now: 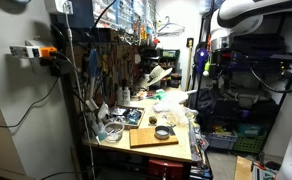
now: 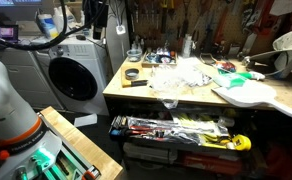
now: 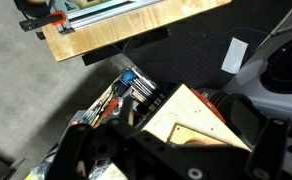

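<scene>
My gripper (image 3: 176, 160) fills the bottom of the wrist view as dark fingers set wide apart, with nothing between them. It hangs high over the corner of the workbench (image 3: 136, 25). Right below it is the pale wooden corner of the bench top beside a pile of tools (image 3: 136, 90). In an exterior view the white arm (image 1: 231, 18) is raised at the upper right, well off the bench (image 1: 146, 150). On the bench lie a wooden board (image 1: 153, 137) and a round metal object (image 1: 163, 132), which also shows in an exterior view (image 2: 132, 73).
The bench top is cluttered with plastic wrap (image 2: 181, 75) and a white guitar-shaped body (image 2: 251, 95). A shelf of tools (image 2: 176, 130) runs under it. A washing machine (image 2: 71, 75) stands beside it. A pegboard of tools (image 1: 111, 60) backs the bench.
</scene>
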Controlling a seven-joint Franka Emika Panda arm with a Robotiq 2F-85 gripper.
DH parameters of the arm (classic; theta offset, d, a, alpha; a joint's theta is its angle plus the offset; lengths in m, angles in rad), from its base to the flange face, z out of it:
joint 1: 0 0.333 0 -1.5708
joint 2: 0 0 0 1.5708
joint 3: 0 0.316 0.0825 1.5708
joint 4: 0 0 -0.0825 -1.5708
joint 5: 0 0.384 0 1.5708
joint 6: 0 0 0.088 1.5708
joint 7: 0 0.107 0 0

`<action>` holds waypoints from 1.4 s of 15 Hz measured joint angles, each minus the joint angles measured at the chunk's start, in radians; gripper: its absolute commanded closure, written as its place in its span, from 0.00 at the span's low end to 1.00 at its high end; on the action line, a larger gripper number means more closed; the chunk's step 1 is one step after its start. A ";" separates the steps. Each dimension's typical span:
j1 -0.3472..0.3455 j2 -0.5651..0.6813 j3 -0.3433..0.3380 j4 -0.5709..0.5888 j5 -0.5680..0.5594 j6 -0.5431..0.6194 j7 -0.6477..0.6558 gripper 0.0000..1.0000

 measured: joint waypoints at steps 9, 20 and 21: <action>0.031 0.181 0.121 0.019 -0.068 0.184 -0.015 0.00; 0.076 0.460 0.113 0.079 0.008 0.616 -0.373 0.00; 0.077 0.485 0.113 0.089 0.020 0.638 -0.402 0.00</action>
